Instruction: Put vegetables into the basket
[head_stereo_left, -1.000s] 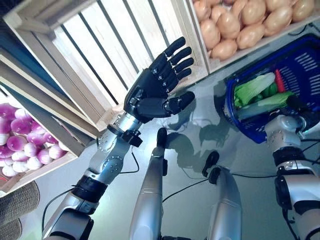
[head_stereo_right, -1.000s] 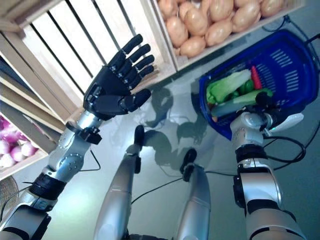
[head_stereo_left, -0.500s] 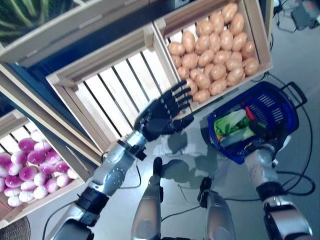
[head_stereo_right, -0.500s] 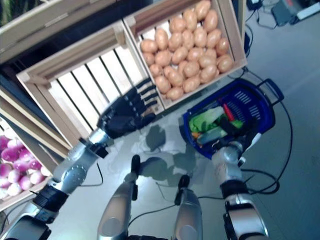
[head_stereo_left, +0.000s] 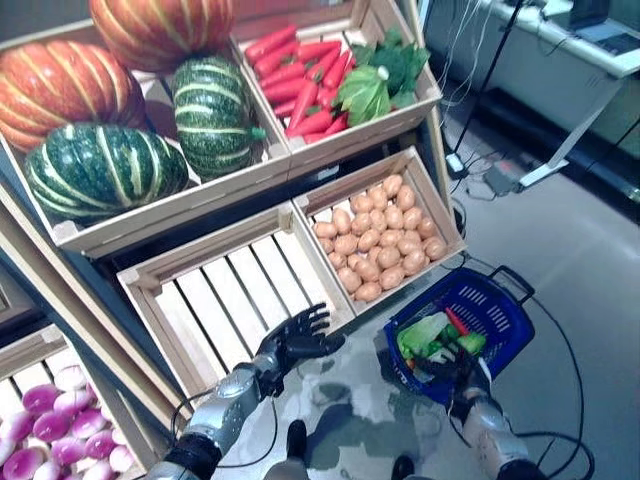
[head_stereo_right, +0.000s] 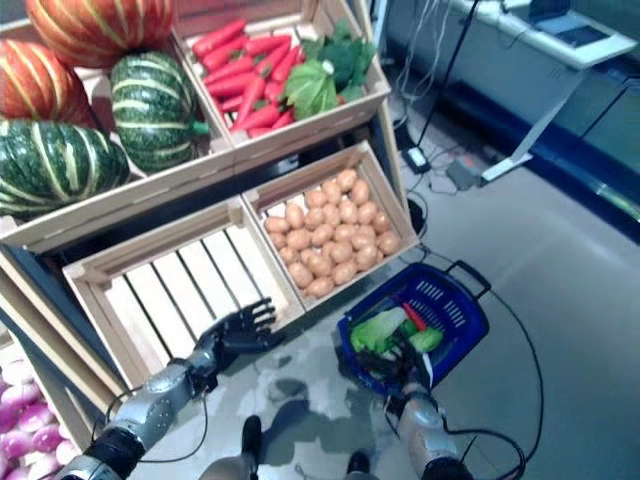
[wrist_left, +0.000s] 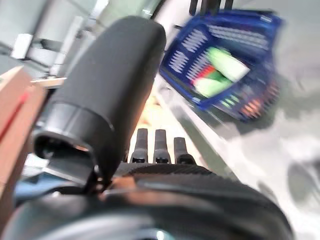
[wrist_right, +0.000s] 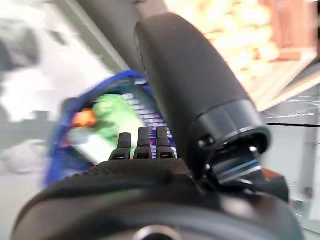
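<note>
The left hand is held up with its fingers spread and holding nothing, just in front of the empty slatted crate on the lower shelf. The right hand is at the near rim of the blue basket on the floor; its fingers are spread and hold nothing. In the basket lie leafy greens and a red vegetable, and beside the empty crate are potatoes, with carrots and pumpkins above.
</note>
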